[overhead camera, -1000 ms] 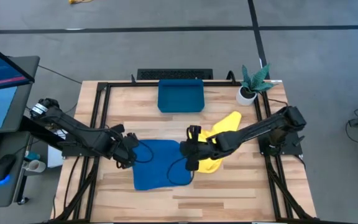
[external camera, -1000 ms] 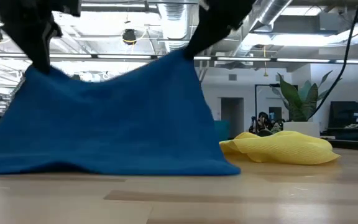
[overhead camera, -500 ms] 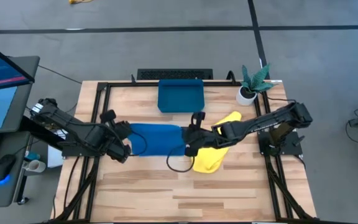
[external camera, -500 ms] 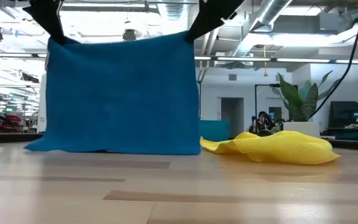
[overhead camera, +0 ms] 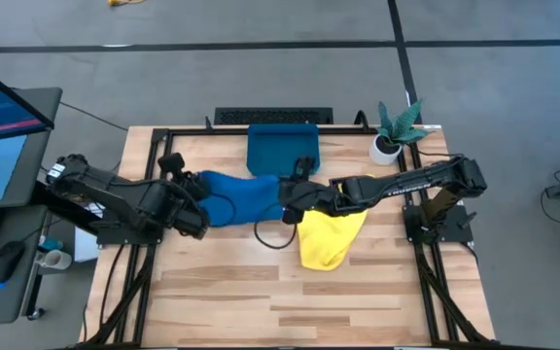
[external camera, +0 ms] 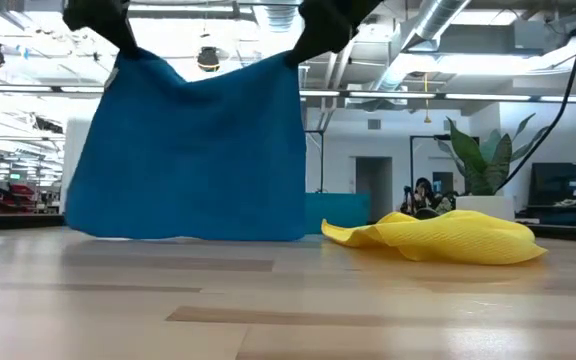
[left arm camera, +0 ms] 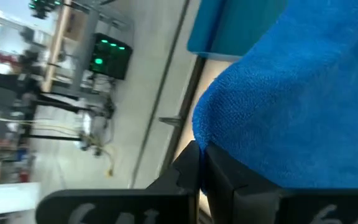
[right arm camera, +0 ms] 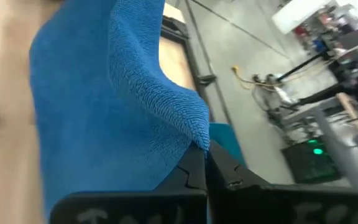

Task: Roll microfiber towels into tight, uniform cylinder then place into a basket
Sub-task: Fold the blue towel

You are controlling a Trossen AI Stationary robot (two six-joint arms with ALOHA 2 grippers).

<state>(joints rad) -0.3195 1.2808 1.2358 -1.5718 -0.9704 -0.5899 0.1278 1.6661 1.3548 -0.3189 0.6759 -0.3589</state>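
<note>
The blue towel (overhead camera: 239,197) hangs lifted off the bench (overhead camera: 261,292), stretched between two upper corners, its lower edge just reaching the wood in the low view, where it shows as a broad sheet (external camera: 193,150). It sits in the middle of the bench, just in front of the basket (overhead camera: 282,149), which stands by the far edge at its centre. The left tool (overhead camera: 181,181) is clamped together on the towel's left top corner, and its wrist view shows the two dark fingers (left arm camera: 194,174) pressed against each other with the blue cloth (left arm camera: 278,106) bulging out from between them. The right tool (overhead camera: 294,187) is likewise clamped on the towel's right top corner; its own fingers (right arm camera: 201,171) meet on a pinched fold of the cloth (right arm camera: 104,112). The yellow towel (overhead camera: 327,235) lies crumpled on the bench just right of the blue one, towards the right edge, under the right arm; in the low view it is a low heap (external camera: 438,238). A small white pot with a green plant (overhead camera: 393,131) stands at the far right corner.
</note>
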